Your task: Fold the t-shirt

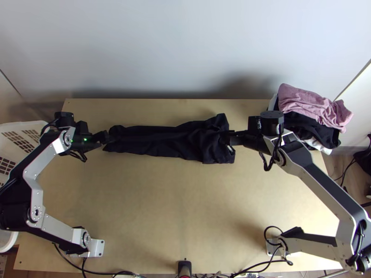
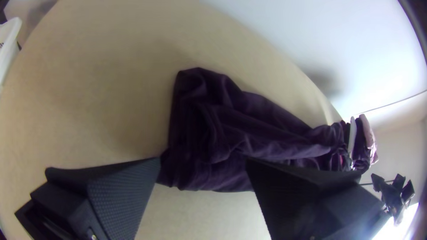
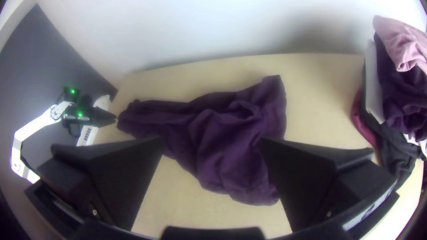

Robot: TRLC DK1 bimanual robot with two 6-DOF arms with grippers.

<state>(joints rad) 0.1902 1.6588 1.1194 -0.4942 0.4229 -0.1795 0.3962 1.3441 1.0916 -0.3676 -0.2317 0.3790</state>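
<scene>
A dark t-shirt (image 1: pixel 171 141) lies as a long, wrinkled, bunched strip across the table's far half. My left gripper (image 1: pixel 107 137) is at the strip's left end, and my right gripper (image 1: pixel 230 137) is over its wider right end. In the left wrist view, the left gripper (image 2: pixel 203 161) stands open with the cloth (image 2: pixel 222 129) beyond and between its fingers. The right wrist view has the right gripper (image 3: pixel 212 142) open too, above the rumpled cloth (image 3: pixel 227 151). Neither pair of fingers is closed on fabric.
Piled clothes, with a pink one (image 1: pixel 310 104) on top, sit at the table's far right corner. A white basket (image 1: pixel 23 125) stands off the left edge. A wall rises behind the table (image 1: pixel 176 204), whose near half is bare wood.
</scene>
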